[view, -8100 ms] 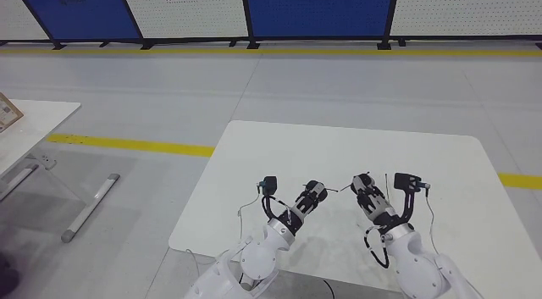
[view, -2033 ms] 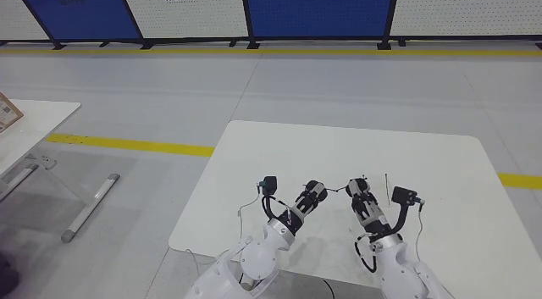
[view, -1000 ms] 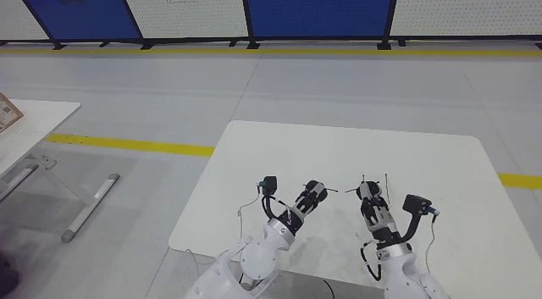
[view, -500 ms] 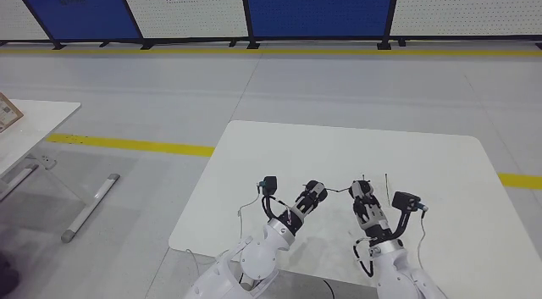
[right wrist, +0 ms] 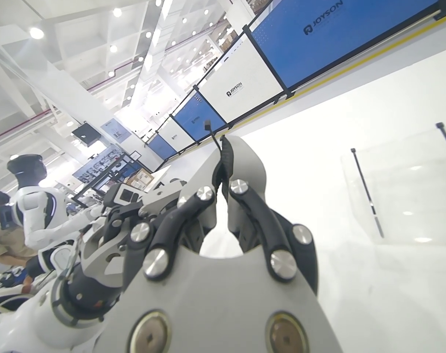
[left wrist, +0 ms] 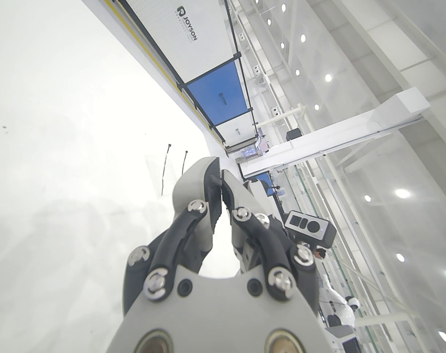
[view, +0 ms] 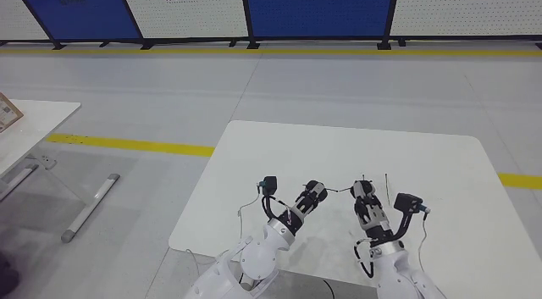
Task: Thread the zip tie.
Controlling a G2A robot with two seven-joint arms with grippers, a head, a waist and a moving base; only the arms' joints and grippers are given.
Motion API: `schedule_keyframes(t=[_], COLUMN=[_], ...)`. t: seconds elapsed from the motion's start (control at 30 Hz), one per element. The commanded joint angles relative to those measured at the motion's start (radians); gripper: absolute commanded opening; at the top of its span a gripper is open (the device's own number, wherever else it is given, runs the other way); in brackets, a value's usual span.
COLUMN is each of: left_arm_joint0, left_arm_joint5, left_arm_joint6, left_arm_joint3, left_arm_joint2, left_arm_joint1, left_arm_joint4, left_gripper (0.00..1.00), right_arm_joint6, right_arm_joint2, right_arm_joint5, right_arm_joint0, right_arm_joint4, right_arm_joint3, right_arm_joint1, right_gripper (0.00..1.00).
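Right gripper (right wrist: 224,145) is pinching the zip tie (right wrist: 212,134) just below its head. Left gripper (left wrist: 220,177) is clenching the tail; strand is running straight between them.

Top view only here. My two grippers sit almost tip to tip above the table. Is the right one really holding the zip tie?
Observer: Yes. In its wrist view the right gripper is shut on the zip tie, the head poking out past the fingertips.
Operator: And the left one?
Observer: The left gripper is shut, pads together; I can't make out a strap between them.
Operator: Those two thin dark lines nearby?
Observer: Two spare zip ties, lying on a clear tray or sheet.
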Motion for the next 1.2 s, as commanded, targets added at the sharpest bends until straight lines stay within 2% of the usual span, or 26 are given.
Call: schedule_keyframes(t=[0.0,0.37,0.67,0.93,1.17], left_arm_joint0=[0.000,0.000,0.000,0.000,0.000], left_arm_joint5=[0.000,0.000,0.000,0.000,0.000], left_arm_joint6=[0.000,0.000,0.000,0.000,0.000], left_arm_joint3=[0.000,0.000,0.000,0.000,0.000], left_arm_joint2=[0.000,0.000,0.000,0.000,0.000], left_arm_joint1=[0.000,0.000,0.000,0.000,0.000], left_arm_joint4=[0.000,0.000,0.000,0.000,0.000], left_gripper=[0.00,0.00,0.00,0.00,0.00], right_arm_joint6=[0.002,0.012,0.012,0.006,-0.032], right_arm_joint2=[-0.003,-0.002,-0.002,-0.012,-0.030], right_arm_joint5=[0.001,0.004,-0.017,-0.026,-0.074], right_arm_joint0=[0.004,0.004,-0.001,0.014,0.033], right_arm_joint4=[0.002,0.004,0.014,0.033,0.096], right_arm_joint3=[0.002,0.013,0.014,0.051,0.095], right_arm_joint1=[-0.001,-0.005,-0.008,-0.014,-0.025], right_gripper=[0.00,0.00,0.00,0.00,0.00])
